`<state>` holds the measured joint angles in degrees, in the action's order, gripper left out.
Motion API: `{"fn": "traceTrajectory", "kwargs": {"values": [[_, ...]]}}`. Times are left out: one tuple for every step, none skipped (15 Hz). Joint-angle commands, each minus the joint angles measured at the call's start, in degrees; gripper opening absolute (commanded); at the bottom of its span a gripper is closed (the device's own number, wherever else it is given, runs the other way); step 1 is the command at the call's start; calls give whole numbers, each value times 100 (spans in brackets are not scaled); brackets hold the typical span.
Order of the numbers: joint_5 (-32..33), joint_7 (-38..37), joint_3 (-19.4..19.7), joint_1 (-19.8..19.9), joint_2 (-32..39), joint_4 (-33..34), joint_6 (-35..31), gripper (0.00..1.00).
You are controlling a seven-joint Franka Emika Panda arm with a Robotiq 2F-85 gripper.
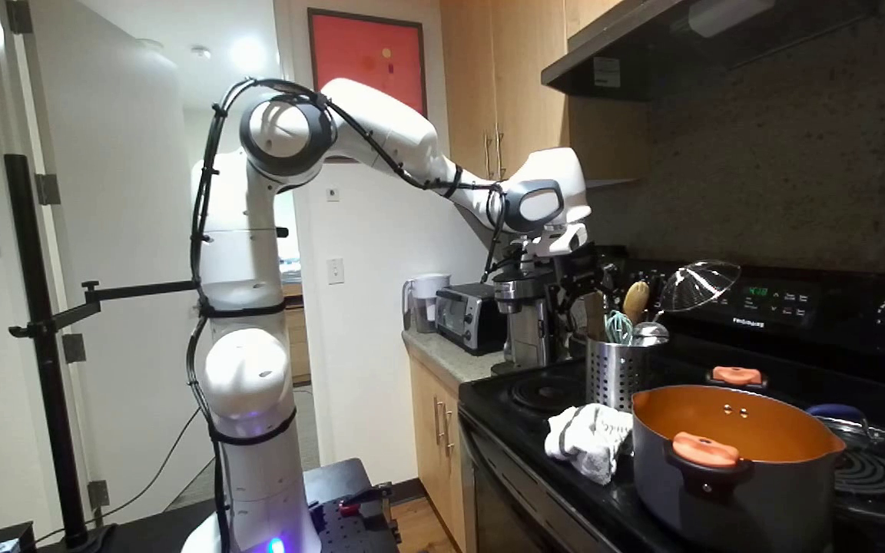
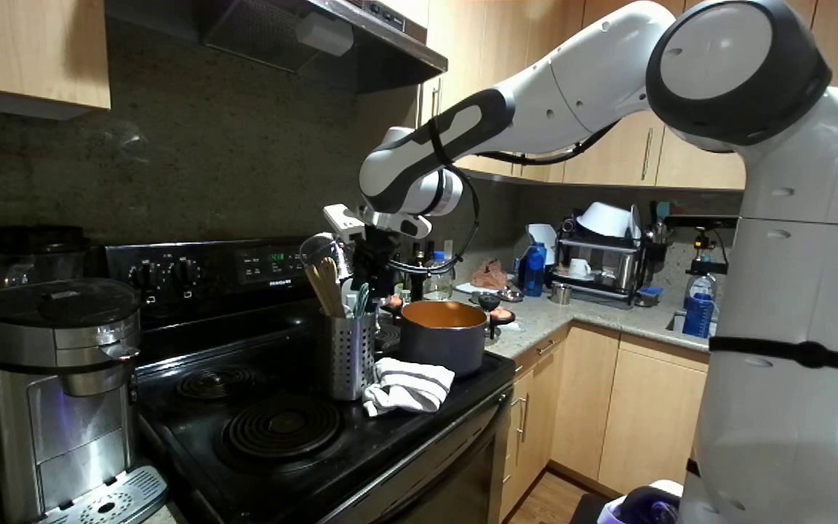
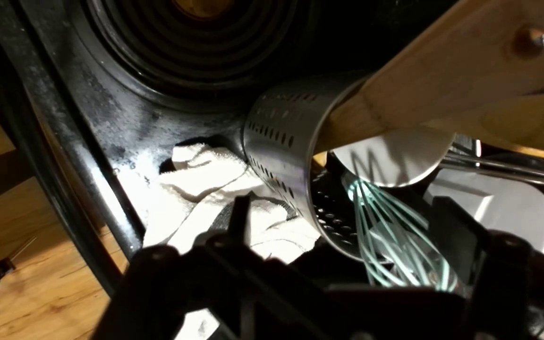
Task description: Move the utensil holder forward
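The utensil holder is a silvery perforated metal cup standing upright on the black stove, seen in both exterior views (image 1: 611, 376) (image 2: 350, 356) and in the wrist view (image 3: 281, 127). Wooden handles, a mint whisk (image 3: 395, 231), a ladle and a strainer stick out of it. My gripper (image 1: 587, 296) is above the holder among the utensil tops; it also shows in an exterior view (image 2: 374, 280). In the wrist view the gripper (image 3: 345, 212) is open. One finger lies over the towel outside the rim, the other over the utensils; part of the rim and whisk appear between them. Contact cannot be told.
A striped white towel (image 1: 590, 442) lies against the holder's base. A big orange-lined pot (image 1: 734, 461) stands close beside it. A coffee machine (image 2: 62, 393) stands on the counter by the stove. A burner (image 2: 284, 426) is beside the holder; the range hood (image 2: 332, 36) hangs above.
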<state>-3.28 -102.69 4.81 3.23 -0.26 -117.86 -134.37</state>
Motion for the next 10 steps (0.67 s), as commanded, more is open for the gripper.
{"fn": "traceTrajectory", "kwargs": {"values": [[-1, -159, -83, -7, -383, -178, -88, 100], [-7, -155, -103, -8, -462, -180, -82, 100], [-5, -165, -131, -11, -548, -171, -57, 100], [-8, -163, -163, -12, -663, -183, -20, 100], [-11, -154, -196, -9, -761, -191, -5, 100], [-25, -134, -232, -10, -865, -199, 23, 100], [-50, -116, -262, -7, -944, -197, 51, 100], [-51, -122, -295, 0, -1003, -189, 72, 100], [-48, -123, -326, 8, -1048, -166, 124, 100], [-29, -131, -354, 19, -1096, -158, 203, 100]]}}
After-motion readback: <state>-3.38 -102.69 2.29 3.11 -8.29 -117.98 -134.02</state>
